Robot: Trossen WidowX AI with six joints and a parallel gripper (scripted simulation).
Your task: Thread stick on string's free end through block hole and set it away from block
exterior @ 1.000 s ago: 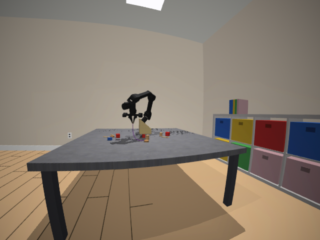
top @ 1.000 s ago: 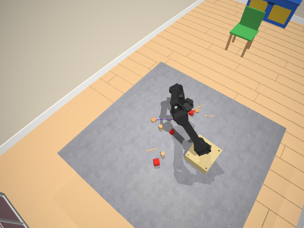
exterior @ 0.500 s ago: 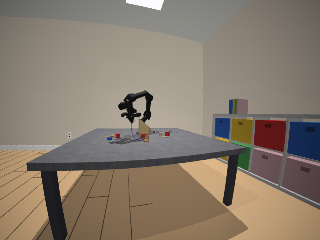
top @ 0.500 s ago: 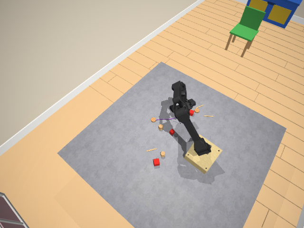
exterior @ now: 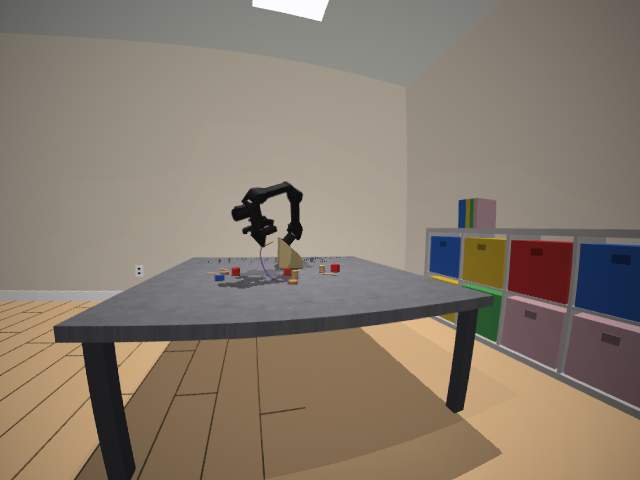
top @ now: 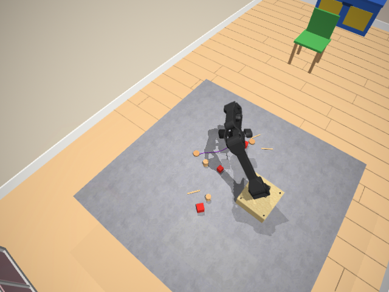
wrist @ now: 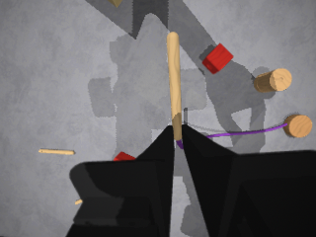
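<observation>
Pinches the thin wooden stick (exterior: 268, 242) (wrist: 174, 79) in the pincer (top: 234, 133) (exterior: 263, 244) (wrist: 177, 129), gripped close to the string end, with most of the length sticking out beyond the fingertips. Holds it raised above the grey tabletop (top: 141, 188) (exterior: 268, 304) (wrist: 39, 74), apart from every loose object. Trails purple string (top: 213, 152) (exterior: 261, 263) (wrist: 247, 133) from the held end, curving down to the round wooden button (top: 196, 153) (exterior: 293, 281) (wrist: 298, 126). Near that button, shows an upright wooden cylinder (top: 205, 162) (exterior: 295, 274) (wrist: 279, 80), with a small red block (top: 219, 168) (exterior: 286, 271) (wrist: 217, 58) a little farther along. Cannot tell which object is the block with the hole; shows no opening clearly enough to name. Farther off, shows a loose stick (top: 193, 191) (exterior: 330, 274) lying near a short wooden peg (top: 208, 197) (exterior: 322, 268) and a larger red cube (top: 200, 207) (exterior: 334, 268). Across from these, partly under the arm in the top view, shows another red cube (top: 246, 144) (exterior: 235, 271) (wrist: 124, 156) beside a wooden disc (top: 252, 142) (exterior: 224, 271), with two more loose sticks nearby. In the exterior view, also shows a low blue block (exterior: 219, 277) resting near that group.
</observation>
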